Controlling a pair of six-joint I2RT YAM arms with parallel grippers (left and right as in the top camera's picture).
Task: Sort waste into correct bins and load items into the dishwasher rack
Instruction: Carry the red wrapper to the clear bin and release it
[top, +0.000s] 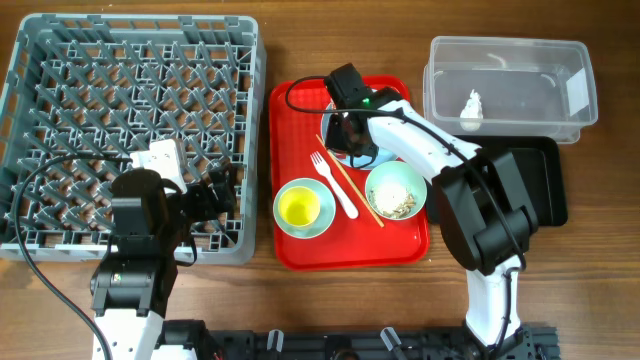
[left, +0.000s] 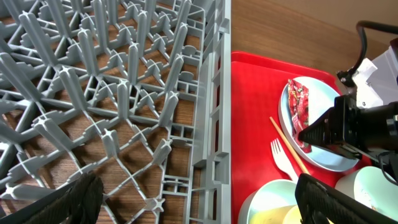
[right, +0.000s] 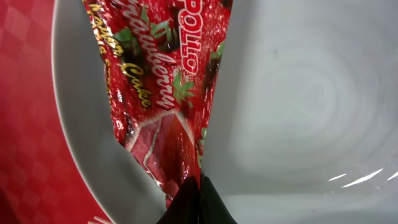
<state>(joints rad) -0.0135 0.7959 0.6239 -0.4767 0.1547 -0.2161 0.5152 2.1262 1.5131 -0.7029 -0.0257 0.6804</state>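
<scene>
Overhead camera is looking straight down over the whole table (top: 600, 300); left wrist is gazing low across the rack (left: 214, 93) toward the plate (left: 329, 160); right wrist is hovering very close over that same plate

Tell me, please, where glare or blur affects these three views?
Right wrist: white glare streaks on the pale blue round plate, while the print on the crumpled red snack wrapper is sharp. Left wrist: the dark near fingers are blurred. Overhead: evenly lit.

A crumpled red snack wrapper (right: 165, 81) lies on a pale blue round plate (right: 292, 99). At the plate's 5 o'clock a pale blue-green bowl (top: 378, 178) holds whitish-beige food scraps (top: 403, 205); at 7 o'clock a second bowl (top: 320, 228) holds a small yellow cup (top: 298, 207).
</scene>
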